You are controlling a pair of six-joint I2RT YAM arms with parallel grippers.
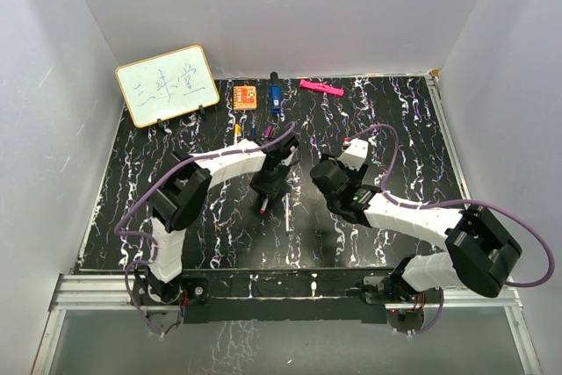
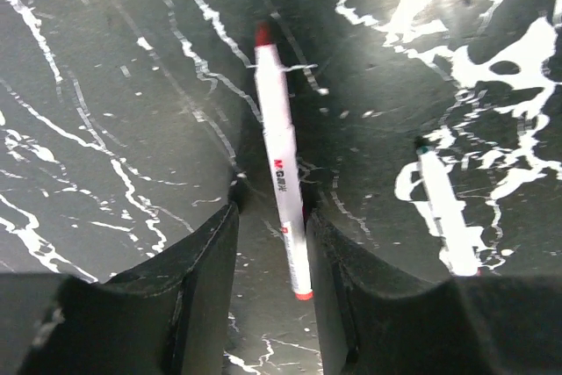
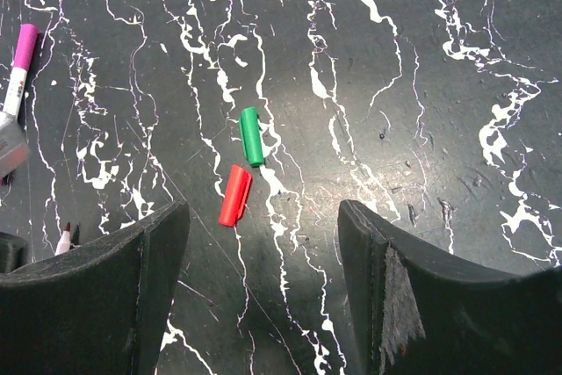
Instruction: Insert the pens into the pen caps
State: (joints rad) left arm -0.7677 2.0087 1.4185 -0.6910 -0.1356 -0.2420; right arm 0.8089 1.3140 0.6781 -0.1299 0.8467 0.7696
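Observation:
My left gripper (image 2: 272,205) (image 1: 263,192) is low over the table, its jaws open and straddling a white red-tipped pen (image 2: 281,164). The pen lies close against the right finger, with a gap to the left finger. A second white pen with a dark green tip (image 2: 448,217) lies to its right, and also shows in the top view (image 1: 286,212). My right gripper (image 3: 263,212) (image 1: 328,175) is open and empty above the table. A green cap (image 3: 252,136) and a red cap (image 3: 234,195) lie just ahead of it, slightly left. A purple-capped pen (image 3: 19,72) lies far left.
At the back of the table stand a whiteboard (image 1: 167,85), an orange square (image 1: 245,96), a blue block (image 1: 275,94) and a pink bar (image 1: 320,88). Small pens or caps (image 1: 252,132) lie behind the left gripper. White walls enclose the table.

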